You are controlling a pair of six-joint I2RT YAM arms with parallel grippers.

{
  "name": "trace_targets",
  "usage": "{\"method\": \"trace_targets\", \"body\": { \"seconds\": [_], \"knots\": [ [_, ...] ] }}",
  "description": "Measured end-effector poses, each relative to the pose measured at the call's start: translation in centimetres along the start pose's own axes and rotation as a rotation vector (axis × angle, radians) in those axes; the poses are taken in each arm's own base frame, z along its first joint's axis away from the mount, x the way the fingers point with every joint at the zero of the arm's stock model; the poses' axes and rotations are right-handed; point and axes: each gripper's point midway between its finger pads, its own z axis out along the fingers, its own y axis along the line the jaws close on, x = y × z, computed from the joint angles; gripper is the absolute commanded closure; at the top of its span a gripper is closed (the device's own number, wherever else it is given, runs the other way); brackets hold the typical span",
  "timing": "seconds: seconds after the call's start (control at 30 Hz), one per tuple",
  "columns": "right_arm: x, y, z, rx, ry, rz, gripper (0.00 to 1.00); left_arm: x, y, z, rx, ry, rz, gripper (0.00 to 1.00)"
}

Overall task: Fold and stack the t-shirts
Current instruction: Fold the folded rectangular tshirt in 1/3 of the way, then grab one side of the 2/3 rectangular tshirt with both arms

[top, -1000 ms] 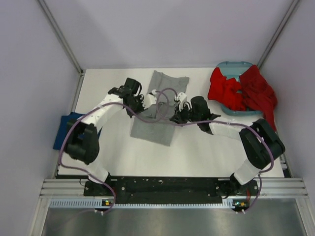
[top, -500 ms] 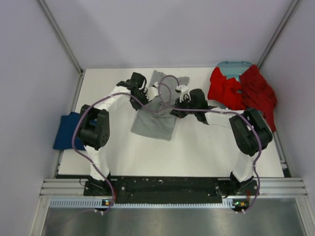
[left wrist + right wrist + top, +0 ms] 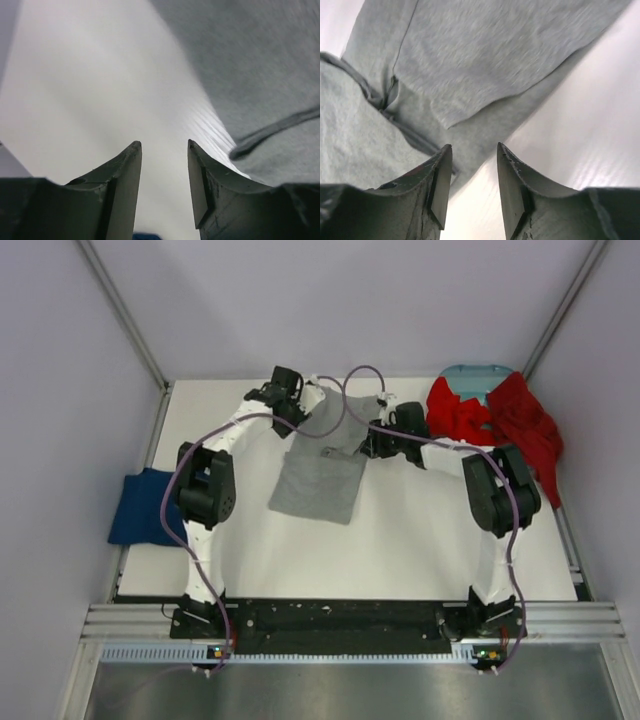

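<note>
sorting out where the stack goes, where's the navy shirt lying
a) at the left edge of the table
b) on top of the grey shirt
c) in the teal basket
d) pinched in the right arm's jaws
a: the navy shirt lies at the left edge of the table, apart from the grey shirt in the middle, while the teal basket at the far right carries only the red shirts.

The grey t-shirt (image 3: 318, 475) lies flat mid-surface (image 3: 420, 540) toward the far side, folded into a long panel set slightly aslant, its far end narrower and rumpled. The navy t-shirt (image 3: 143, 508) sits folded at the left edge, well apart from it. The red t-shirts (image 3: 490, 425) are a crumpled heap at the far right, draped over a teal basket (image 3: 472, 374).
</note>
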Motion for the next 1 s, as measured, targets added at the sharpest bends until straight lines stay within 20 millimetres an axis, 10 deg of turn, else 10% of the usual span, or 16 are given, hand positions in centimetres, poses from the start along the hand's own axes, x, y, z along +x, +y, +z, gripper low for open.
{"method": "trace_targets", "body": {
  "seconds": [0.2,0.37,0.5,0.7,1.0],
  "knots": [
    [-3.0,0.9,-2.6,0.012,-0.071,-0.169,0.50,-3.8,4.8,-4.3,-0.078,-0.152,-0.066,0.54],
    [-0.2,9.0,-8.9,-0.145,-0.153,-0.592,0.46,0.5,-2.1,-10.2,0.156,-0.253,0.129,0.52],
    [6.4,15.6,-11.5,-0.350,-0.155,-0.957,0.46,5.2,-9.4,-11.9,0.331,-0.296,0.320,0.50],
    [12.3,14.1,-9.6,-0.357,0.001,-1.170,0.50,10.9,-15.3,-9.4,0.495,-0.251,0.455,0.47],
    [14.6,12.6,-6.8,-0.296,0.117,-1.276,0.58,11.6,-16.1,-6.4,0.459,-0.228,0.533,0.46]
  ]
}}
